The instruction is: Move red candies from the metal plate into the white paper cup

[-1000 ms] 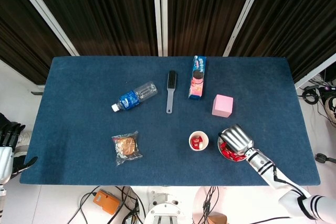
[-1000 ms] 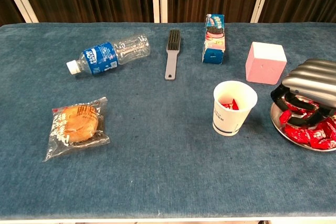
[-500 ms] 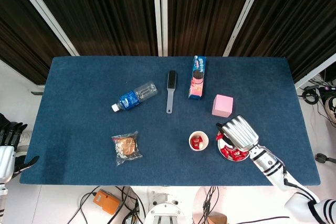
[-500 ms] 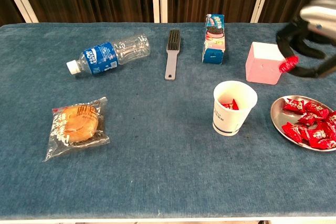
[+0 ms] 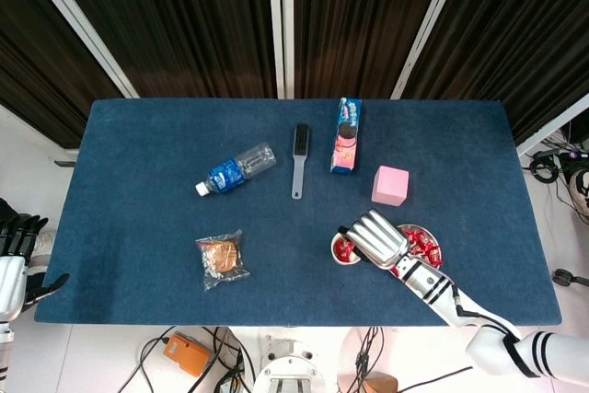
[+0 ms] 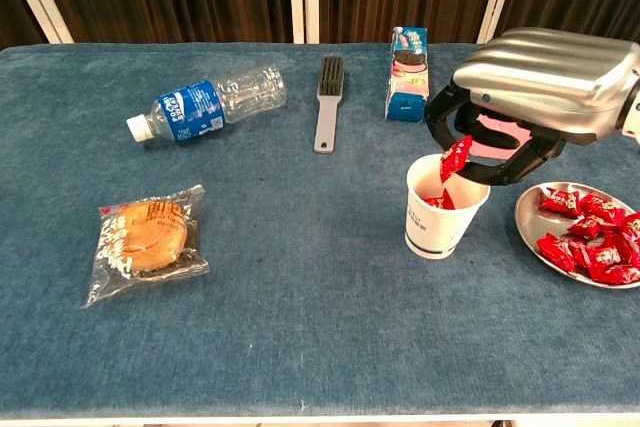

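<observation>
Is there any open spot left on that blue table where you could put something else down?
Yes: the bare cloth along the near edge, between the bagged bun and the paper cup, and the left end beyond the water bottle. It is crowded at the right, around the cup, metal plate, pink block and right hand.

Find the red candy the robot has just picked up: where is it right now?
In the chest view, the red candy hangs pinched in the right hand, directly above the white paper cup, left of the metal plate.
</observation>
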`<state>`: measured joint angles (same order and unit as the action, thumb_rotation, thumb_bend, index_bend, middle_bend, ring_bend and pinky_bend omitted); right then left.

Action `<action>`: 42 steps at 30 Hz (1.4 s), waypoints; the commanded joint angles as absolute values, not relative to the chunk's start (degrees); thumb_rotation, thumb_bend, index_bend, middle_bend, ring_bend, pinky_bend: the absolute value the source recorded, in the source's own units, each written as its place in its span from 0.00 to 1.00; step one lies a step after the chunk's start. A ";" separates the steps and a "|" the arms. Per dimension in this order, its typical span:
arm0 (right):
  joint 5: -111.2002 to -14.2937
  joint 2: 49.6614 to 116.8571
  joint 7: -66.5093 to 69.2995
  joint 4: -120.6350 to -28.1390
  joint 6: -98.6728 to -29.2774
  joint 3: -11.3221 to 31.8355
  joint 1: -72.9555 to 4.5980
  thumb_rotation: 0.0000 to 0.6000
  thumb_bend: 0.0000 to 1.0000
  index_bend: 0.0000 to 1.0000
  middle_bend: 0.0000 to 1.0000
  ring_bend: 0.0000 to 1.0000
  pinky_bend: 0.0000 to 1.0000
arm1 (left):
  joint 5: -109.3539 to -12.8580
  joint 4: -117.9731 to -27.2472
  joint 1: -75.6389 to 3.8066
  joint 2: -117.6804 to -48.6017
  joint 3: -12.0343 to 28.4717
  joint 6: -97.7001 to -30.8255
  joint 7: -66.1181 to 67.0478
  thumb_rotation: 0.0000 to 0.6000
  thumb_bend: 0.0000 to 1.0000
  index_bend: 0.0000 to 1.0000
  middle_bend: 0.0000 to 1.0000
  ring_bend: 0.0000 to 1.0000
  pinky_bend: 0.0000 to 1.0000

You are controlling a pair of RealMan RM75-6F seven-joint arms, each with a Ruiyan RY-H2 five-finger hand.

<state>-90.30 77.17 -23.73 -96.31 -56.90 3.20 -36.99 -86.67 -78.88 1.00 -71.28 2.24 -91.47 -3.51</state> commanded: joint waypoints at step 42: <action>-88.18 76.21 -20.07 -89.29 -57.80 -4.27 -28.75 1.00 0.27 0.47 0.90 1.00 1.00 | -86.85 -79.42 0.88 -71.20 2.14 -91.61 -3.09 1.00 0.00 0.12 0.11 0.00 0.00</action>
